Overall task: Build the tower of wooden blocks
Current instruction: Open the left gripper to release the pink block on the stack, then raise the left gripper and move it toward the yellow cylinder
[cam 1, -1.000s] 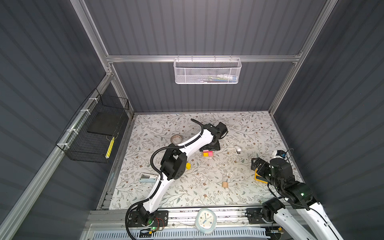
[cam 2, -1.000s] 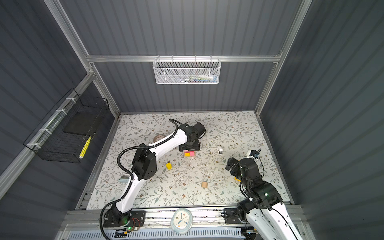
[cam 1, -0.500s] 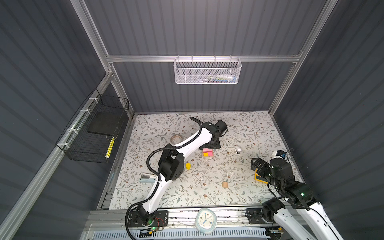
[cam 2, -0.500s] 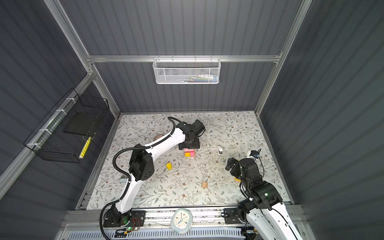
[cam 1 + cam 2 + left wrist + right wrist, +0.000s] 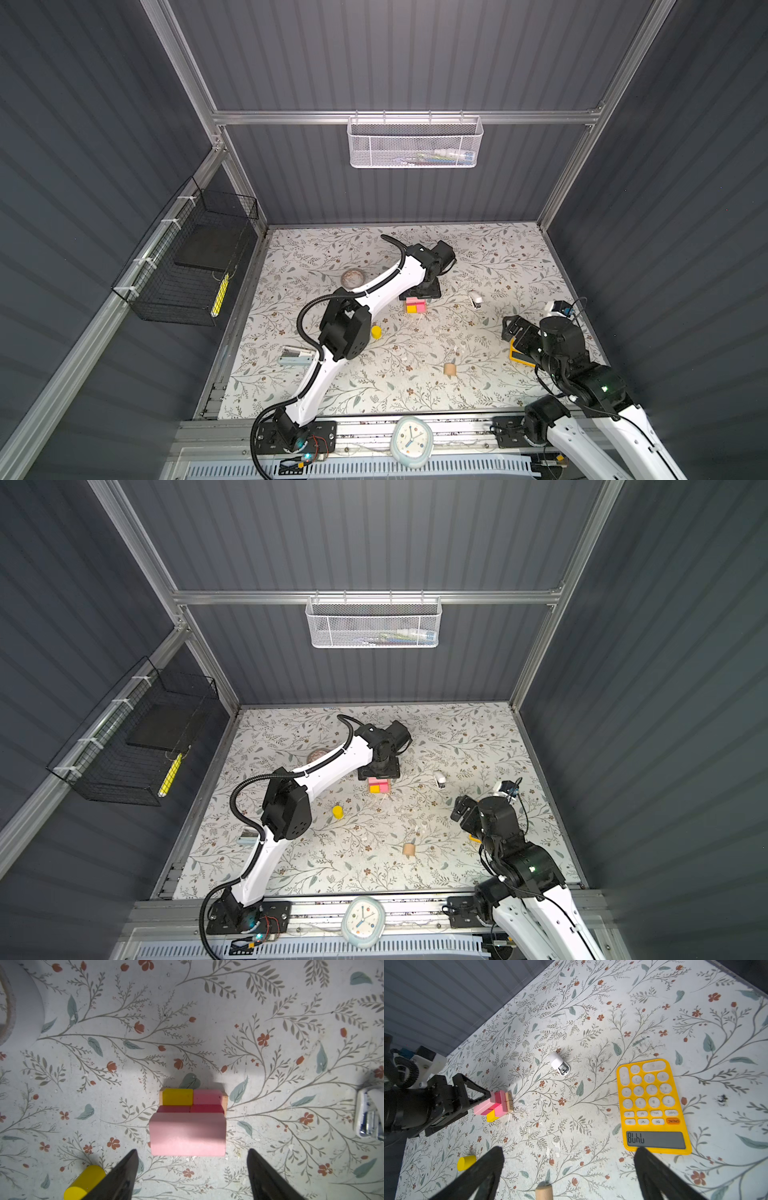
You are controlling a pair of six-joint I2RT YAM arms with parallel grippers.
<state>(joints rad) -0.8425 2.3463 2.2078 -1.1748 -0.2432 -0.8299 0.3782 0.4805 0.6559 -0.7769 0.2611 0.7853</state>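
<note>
The tower [image 5: 415,306] [image 5: 380,786] is a low stack on the floral mat. A wide pink bar [image 5: 187,1134] tops it, over magenta cubes, a yellow and a pink block and a tan base piece. My left gripper [image 5: 192,1150] [image 5: 419,291] hovers open just over it, its fingers spread wider than the pink bar and apart from it. A yellow cylinder [image 5: 376,331] [image 5: 85,1182] lies to the tower's front left. A tan cylinder [image 5: 449,368] [image 5: 544,1192] lies nearer the front. My right gripper [image 5: 570,1148] [image 5: 509,328] is open and empty, at the right.
A yellow-orange calculator [image 5: 652,1105] lies under the right gripper. A small white stapler [image 5: 475,299] [image 5: 560,1064] sits right of the tower. A tape roll [image 5: 353,277] lies behind the left arm, a small grey box [image 5: 296,356] at front left, and a clock [image 5: 412,442] on the front rail.
The left arm's elbow has shifted slightly while its gripper stays over the tower, the jaws as wide as before. The right arm has not moved.
</note>
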